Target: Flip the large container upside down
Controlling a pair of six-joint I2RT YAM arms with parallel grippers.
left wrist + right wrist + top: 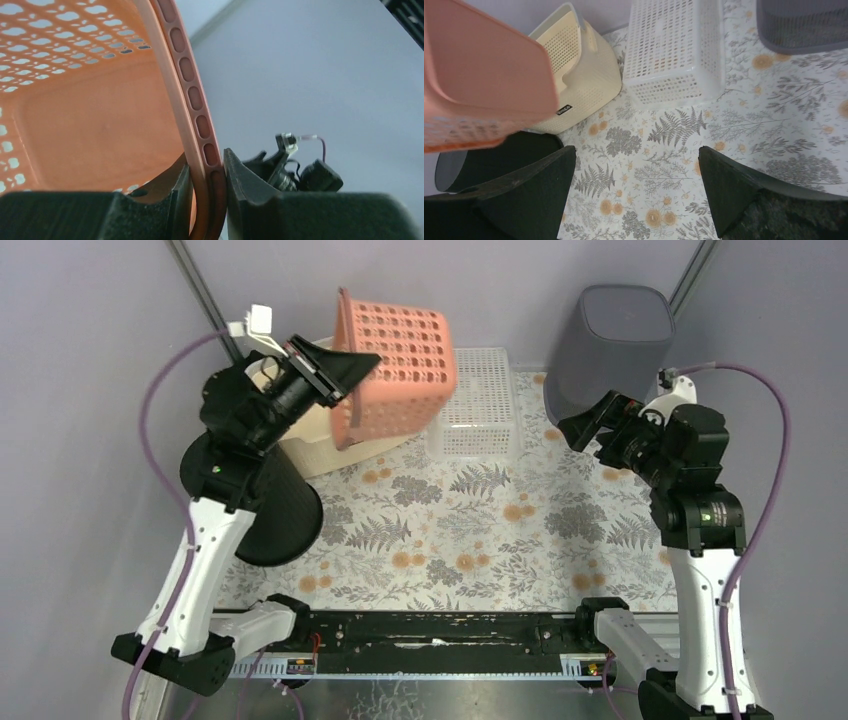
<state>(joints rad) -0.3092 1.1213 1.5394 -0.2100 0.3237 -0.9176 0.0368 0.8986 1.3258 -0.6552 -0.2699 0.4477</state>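
The left gripper (338,368) is holding the orange basket (405,360) in the upper centre-left of the top view. The basket is raised clear of the worktop (450,530) and tilted on its side, with its open mouth facing left toward the arm. In the left wrist view, the fingers (240,175) are clamping the perforated rim (192,95), one inside the wall and one outside. The basket is hanging above a cream basket (305,445) and partly in front of a white basket (478,405); whether it is touching either cannot be confirmed from this angle. A black bin (275,515) is sitting at left, beneath the left arm. The right gripper (588,426) is hovering at right, just beside a grey bin (610,345), its fingers (539,190) spread wide and grasping nothing.
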